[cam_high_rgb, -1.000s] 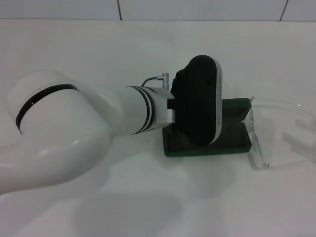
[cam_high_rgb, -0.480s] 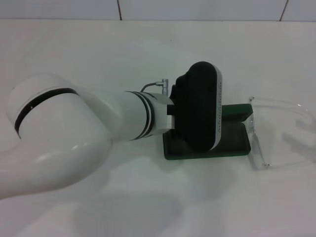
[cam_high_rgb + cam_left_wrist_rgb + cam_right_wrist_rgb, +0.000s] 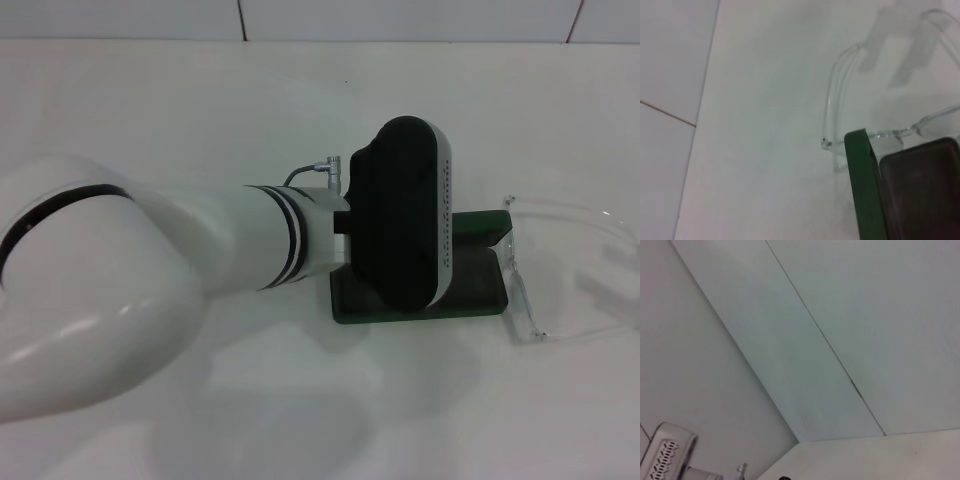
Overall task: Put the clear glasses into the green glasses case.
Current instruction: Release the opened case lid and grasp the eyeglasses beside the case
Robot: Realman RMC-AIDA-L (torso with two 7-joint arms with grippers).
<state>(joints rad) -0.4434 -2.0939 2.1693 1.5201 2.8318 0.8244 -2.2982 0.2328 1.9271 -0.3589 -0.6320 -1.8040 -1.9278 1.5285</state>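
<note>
no text, label, brand, number or sign can be read anywhere. the green glasses case [image 3: 470,290] shows only plain dark green rim and dark lining, with no lettering visible on the parts in view. the black wrist housing [image 3: 400,225] of the left arm carries a row of small dots down its pale edge, not characters.
</note>
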